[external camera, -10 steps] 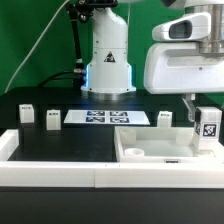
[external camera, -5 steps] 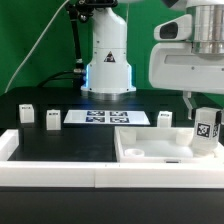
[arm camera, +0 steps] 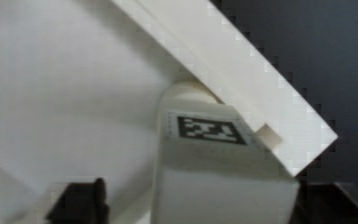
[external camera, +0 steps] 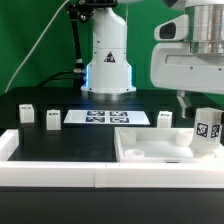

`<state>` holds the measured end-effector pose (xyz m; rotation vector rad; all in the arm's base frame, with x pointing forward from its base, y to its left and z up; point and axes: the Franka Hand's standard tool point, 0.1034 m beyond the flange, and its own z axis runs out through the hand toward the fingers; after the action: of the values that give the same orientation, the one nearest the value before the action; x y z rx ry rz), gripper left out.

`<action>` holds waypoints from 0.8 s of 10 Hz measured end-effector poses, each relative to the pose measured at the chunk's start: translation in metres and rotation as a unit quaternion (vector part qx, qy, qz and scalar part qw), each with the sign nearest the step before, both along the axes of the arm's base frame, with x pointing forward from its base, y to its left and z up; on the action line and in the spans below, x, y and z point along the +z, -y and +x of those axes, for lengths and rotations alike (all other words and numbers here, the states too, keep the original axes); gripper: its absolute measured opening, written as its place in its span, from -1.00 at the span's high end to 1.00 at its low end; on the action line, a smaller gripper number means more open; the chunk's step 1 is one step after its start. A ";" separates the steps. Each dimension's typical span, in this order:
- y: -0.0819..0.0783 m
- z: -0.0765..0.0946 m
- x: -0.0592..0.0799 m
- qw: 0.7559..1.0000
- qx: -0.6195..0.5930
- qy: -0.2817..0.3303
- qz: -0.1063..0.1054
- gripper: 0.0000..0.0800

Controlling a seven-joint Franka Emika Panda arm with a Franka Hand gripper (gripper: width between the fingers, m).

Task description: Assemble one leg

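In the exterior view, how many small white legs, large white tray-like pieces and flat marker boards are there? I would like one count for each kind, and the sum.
Legs: 4, the last one between the open fingers
Tray-like piece: 1
Marker board: 1
Total: 6

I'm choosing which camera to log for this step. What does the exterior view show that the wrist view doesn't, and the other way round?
Only the exterior view: the white robot base, the thin flat white marker board, and three small white oblong loose legs standing on the black table. Only the wrist view: two dark fingers on either side of the leg, close up. Both: the small white tagged leg between the open fingers, next to the rim of the large white tray-like piece.
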<state>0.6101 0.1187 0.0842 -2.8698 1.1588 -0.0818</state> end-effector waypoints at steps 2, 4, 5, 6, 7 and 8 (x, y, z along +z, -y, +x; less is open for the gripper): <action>0.000 0.001 0.002 0.998 0.059 -0.004 -0.005 -0.53; -0.001 0.001 0.002 0.982 0.186 -0.008 -0.014 -0.62; -0.001 0.001 0.002 0.969 0.246 -0.008 -0.022 -0.62; -0.002 -0.001 0.001 0.954 0.298 -0.015 -0.032 -0.62; -0.003 -0.001 0.001 0.929 0.366 -0.016 -0.044 -0.62; -0.003 -0.001 0.001 0.907 0.418 -0.018 -0.054 -0.62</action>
<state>0.6093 0.1220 0.0855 -3.1863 -0.1560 -0.0581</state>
